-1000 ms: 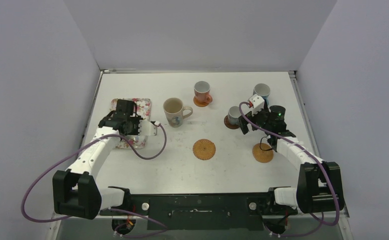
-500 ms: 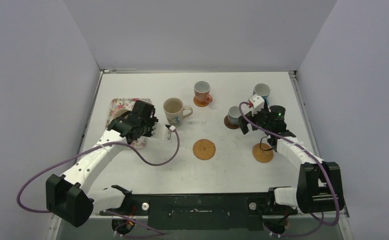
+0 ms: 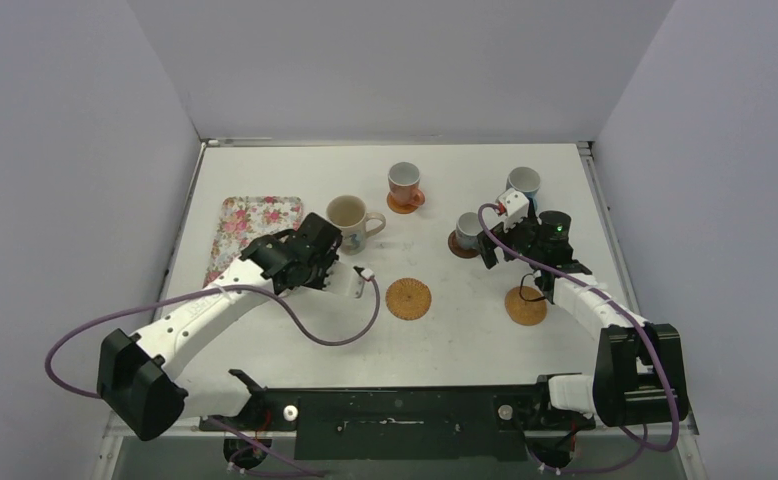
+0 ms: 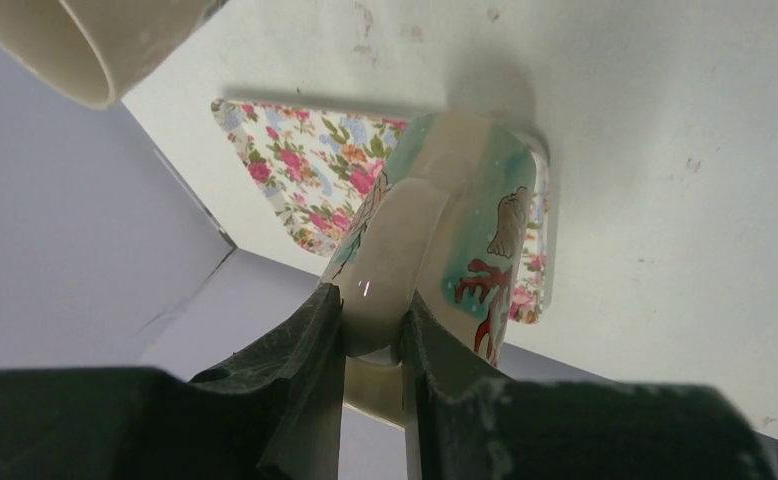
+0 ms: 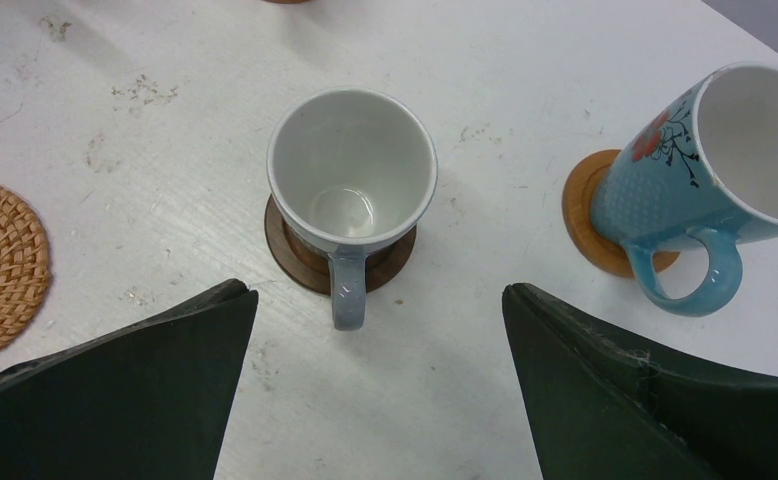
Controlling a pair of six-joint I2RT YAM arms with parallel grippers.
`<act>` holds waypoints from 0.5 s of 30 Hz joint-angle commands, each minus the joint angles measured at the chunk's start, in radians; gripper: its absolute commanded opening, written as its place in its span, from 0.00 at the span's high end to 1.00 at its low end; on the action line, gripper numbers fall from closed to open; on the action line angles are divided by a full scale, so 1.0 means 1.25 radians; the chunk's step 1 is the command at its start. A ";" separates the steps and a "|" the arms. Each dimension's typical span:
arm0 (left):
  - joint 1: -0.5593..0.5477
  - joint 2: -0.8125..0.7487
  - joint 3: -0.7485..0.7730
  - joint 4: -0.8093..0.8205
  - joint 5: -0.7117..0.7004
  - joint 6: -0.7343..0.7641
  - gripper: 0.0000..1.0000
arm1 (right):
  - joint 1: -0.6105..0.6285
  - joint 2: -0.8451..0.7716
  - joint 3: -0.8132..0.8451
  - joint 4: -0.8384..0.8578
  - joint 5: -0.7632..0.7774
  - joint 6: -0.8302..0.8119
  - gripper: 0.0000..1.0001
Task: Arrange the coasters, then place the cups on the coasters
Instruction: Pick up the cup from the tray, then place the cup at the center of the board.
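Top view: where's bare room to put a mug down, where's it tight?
Free: the middle woven coaster and bare table around it, between the left hand, shut on a cream mug, and the right woven coaster; also the flowered tray. Tight: far right, where grey mug, blue mug and the open right hand cluster.

Lying directly on the white table (image 3: pixel 295 170): floral tray (image 3: pixel 250 220) at left, cream mug (image 3: pixel 348 219) near it, woven coaster (image 3: pixel 408 298) at centre, second woven coaster (image 3: pixel 526 310) at right, and three cup-bearing coasters (image 3: pixel 394 207) (image 5: pixel 283 245) (image 5: pixel 577 205) farther back.
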 commanded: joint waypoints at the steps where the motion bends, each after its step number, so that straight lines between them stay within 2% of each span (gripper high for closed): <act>1: -0.052 0.039 0.068 0.022 -0.044 -0.071 1.00 | -0.005 -0.006 0.029 0.024 0.003 -0.008 0.00; 9: -0.122 0.156 0.068 0.069 -0.157 -0.179 1.00 | -0.005 -0.007 0.028 0.025 0.004 -0.009 0.00; 15: -0.155 0.213 0.150 0.023 -0.102 -0.241 1.00 | -0.006 -0.006 0.029 0.026 0.004 -0.009 0.00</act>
